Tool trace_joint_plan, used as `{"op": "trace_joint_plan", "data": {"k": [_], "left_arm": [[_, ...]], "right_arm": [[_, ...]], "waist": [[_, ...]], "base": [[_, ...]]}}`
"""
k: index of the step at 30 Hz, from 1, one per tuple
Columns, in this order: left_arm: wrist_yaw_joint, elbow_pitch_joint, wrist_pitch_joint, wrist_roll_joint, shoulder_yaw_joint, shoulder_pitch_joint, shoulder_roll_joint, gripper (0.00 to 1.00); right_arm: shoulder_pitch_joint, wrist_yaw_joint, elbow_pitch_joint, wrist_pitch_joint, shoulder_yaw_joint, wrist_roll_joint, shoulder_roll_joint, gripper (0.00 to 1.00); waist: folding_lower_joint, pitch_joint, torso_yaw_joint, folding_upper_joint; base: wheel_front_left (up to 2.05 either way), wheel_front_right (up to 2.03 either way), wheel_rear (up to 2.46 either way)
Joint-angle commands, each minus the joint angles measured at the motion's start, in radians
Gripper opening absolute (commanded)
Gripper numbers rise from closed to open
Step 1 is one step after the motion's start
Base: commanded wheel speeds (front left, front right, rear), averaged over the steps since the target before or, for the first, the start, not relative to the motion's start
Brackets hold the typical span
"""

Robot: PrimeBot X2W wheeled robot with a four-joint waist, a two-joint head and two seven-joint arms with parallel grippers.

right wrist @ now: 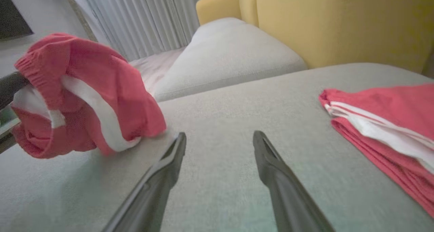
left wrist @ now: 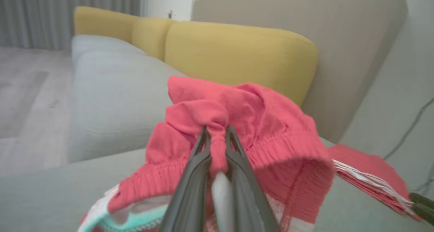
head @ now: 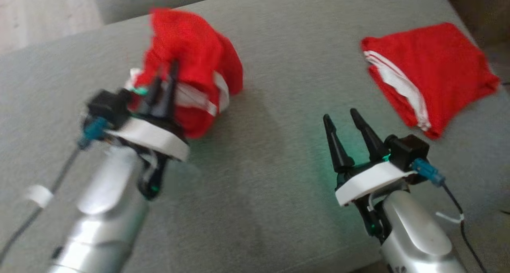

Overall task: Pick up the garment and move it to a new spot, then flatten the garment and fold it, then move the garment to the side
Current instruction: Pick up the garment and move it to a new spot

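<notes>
Left tool: head view, clamped on bunched red shorts, left side of grey seat cushion; right tool spread, empty. Left wrist view: fabric fold pinched. Right wrist view: folded red shorts lying right.

A broad stretch of the flat grey woven-fabric cushion lies bare between the bunched red garment with white stripes, pinched by the left gripper on the left, and the folded red cloth with white stripes lying flat at the far right. The right gripper, fingers spread wide, stands in that gap, apart from both cloths, with bare cushion ahead. The yellow upholstered backrest walls off the far edge beyond the folded cloth
</notes>
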Motion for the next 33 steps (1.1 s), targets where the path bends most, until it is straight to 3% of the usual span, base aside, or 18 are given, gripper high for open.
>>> {"op": "trace_joint_plan", "data": {"k": [1, 6, 10, 11, 12, 13, 22, 33], "left_arm": [[0.002, -0.026, -0.01, -0.01, 0.018, -0.025, 0.008, 0.0], [0.002, 0.005, -0.012, -0.031, -0.052, 0.01, -0.066, 0.0], [0.002, 0.033, -0.012, -0.015, -0.03, 0.04, -0.084, 0.0], [0.004, 0.035, -0.012, -0.005, -0.015, 0.048, -0.085, 0.28], [0.006, 0.037, -0.012, 0.007, -0.001, 0.058, -0.084, 0.83], [0.011, 0.033, -0.012, 0.02, 0.017, 0.068, -0.083, 1.0], [0.08, -0.086, -0.012, 0.162, 0.276, 0.26, -0.071, 1.0], [0.074, -0.183, -0.013, 0.313, 0.476, 0.504, -0.12, 1.0]], "right_arm": [[-0.005, -0.001, -0.029, -0.006, 0.026, 0.007, 0.004, 1.0], [0.0, -0.001, -0.031, -0.006, 0.052, 0.022, 0.004, 1.0], [0.001, -0.001, -0.03, -0.006, 0.051, 0.026, 0.004, 1.0], [0.001, -0.001, -0.03, -0.006, 0.047, 0.026, 0.004, 1.0], [0.002, -0.001, -0.029, -0.006, 0.04, 0.025, 0.004, 1.0], [0.003, -0.001, -0.029, -0.006, 0.033, 0.023, 0.004, 1.0], [0.015, -0.001, -0.016, -0.006, -0.028, -0.007, 0.004, 1.0], [0.068, -0.001, -0.011, -0.006, -0.126, -0.03, 0.004, 1.0]], "waist": [[0.0001, -0.015, -0.054, -0.0001], [0.0001, -0.013, -0.095, -0.0001], [0.0001, -0.014, -0.099, -0.0001], [0.0001, -0.015, -0.095, -0.0001], [0.0001, -0.016, -0.088, -0.0001], [0.0001, -0.017, -0.08, -0.0001], [0.0001, -0.048, 0.035, -0.0001], [0.0001, -0.11, 0.17, -0.0001]], "base": [[0.0, 0.0, 0.0], [0.0, 0.0, 0.0], [0.0, 0.0, 0.0], [0.0, 0.0, 0.0], [0.0, 0.0, 0.0], [0.0, 0.0, 0.0], [0.0, 0.0, 0.0], [0.0, 0.0, 0.0]]}}
